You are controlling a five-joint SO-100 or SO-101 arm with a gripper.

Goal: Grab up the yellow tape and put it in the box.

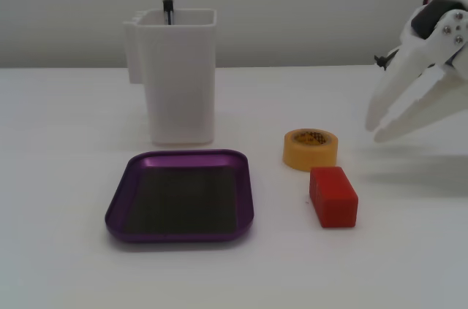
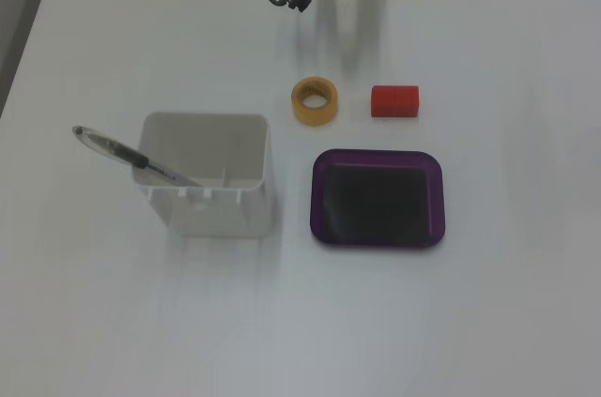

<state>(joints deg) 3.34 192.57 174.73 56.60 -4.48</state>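
**Pincer shut and empty, tape lying beside the tray**

Your pincer [image 1: 374, 126] is hanging with its white fingers closed, gripping nothing, right of the yellow tape [image 1: 311, 148] in a fixed view; the other fixed view is showing only the arm's base at its top edge. The tape is lying flat on the table [image 1: 66, 177], just beside the red block [image 1: 333, 196] and near the box [image 2: 377, 230], which is sitting empty. From above, you are seeing a pen [image 2: 122, 153] leaning inside the white container [image 2: 211, 209].
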